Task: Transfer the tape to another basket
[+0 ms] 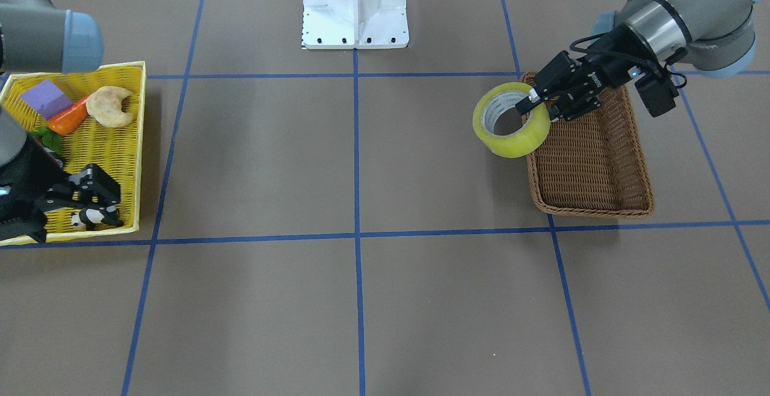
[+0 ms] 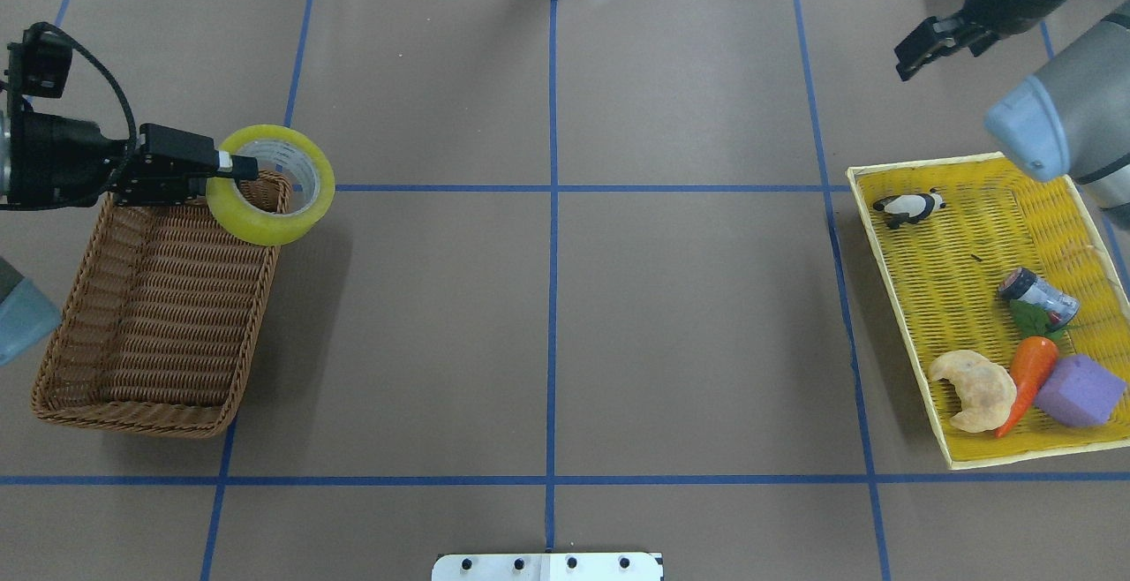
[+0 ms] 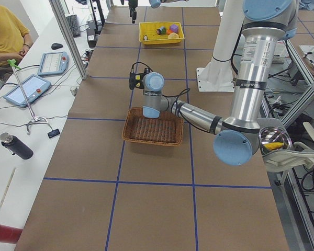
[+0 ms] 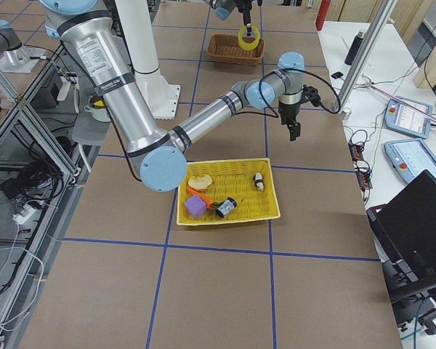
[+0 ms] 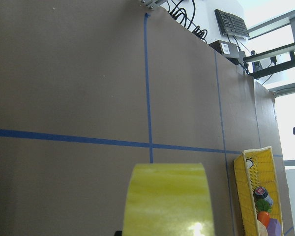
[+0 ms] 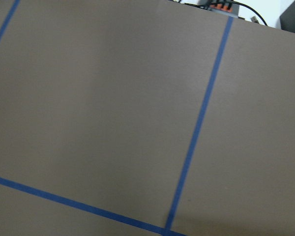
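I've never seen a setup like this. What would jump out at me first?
Most likely the big yellow-green roll of tape, pinched by its wall in the left gripper and held in the air at a corner of the empty brown basket. Next comes the bright yellow tray far across from it, holding a croissant, a carrot, a purple block and a little panda toy.

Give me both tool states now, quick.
Left tool: closed, holding the tape.
Right tool: open, holding nothing.
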You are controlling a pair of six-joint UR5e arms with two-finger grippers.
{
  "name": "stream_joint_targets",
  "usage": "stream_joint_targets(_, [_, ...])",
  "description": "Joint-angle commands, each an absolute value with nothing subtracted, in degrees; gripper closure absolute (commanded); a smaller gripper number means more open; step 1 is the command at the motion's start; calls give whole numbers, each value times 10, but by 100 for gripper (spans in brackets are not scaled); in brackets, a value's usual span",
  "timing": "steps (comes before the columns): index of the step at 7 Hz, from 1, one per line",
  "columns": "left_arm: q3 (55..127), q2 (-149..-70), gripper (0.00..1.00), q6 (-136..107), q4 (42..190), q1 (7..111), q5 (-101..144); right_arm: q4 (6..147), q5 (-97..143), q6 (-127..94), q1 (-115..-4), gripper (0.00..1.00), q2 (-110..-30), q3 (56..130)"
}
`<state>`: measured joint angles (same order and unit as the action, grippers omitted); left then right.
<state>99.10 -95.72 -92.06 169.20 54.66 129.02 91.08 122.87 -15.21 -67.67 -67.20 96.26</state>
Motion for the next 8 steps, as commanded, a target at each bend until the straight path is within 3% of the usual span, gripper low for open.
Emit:
stream_joint_targets(1, [984, -898, 100, -939, 1753, 555, 1290, 959, 1244, -14, -746, 0, -723, 959])
stream_joint_targets(2, [970, -886, 100, -939, 1794, 555, 1290, 995, 1245, 63, -784, 0, -739, 960])
stream_joint_targets(5, [818, -880, 100, -937, 1968, 553, 1291, 996, 1296, 145, -843, 0, -800, 966])
stream_joint_targets(7, [798, -883, 100, -933, 1977, 550, 1289, 996, 1292, 145, -844, 0, -801, 964])
stream_joint_targets(8, [775, -889, 86, -928, 1985, 550, 1286, 995, 1290, 145, -844, 0, -801, 963])
